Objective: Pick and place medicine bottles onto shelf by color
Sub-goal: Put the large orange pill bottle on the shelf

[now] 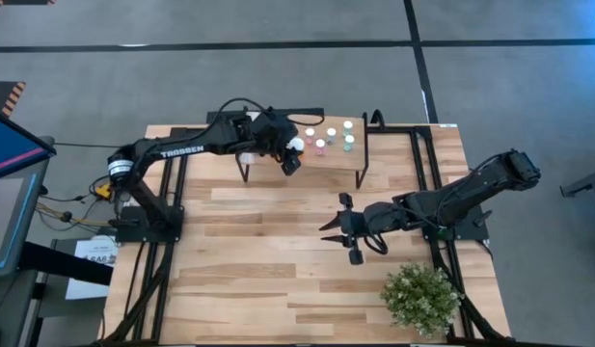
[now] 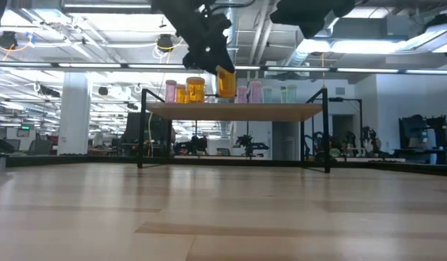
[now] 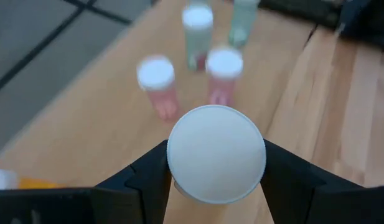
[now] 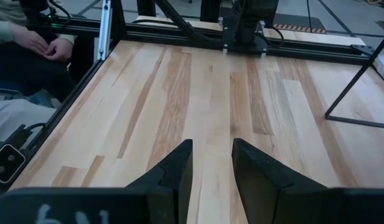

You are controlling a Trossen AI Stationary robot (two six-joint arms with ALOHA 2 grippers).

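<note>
left fingers [image 3: 148, 180] around orange bottle [image 2: 225, 82] above shelf [image 2: 237, 111]

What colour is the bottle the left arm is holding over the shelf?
Orange body, white cap: the held bottle shows best in the low view, above the shelf.

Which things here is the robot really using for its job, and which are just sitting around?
For the job:
- small white-capped orange, pink and teal medicine bottles
- white-capped orange bottle held in the left pincer
- light wood shelf on thin black legs

Just sitting around:
- bushy green potted plant
- right pincer, waiting over the tabletop, holding nothing
</note>
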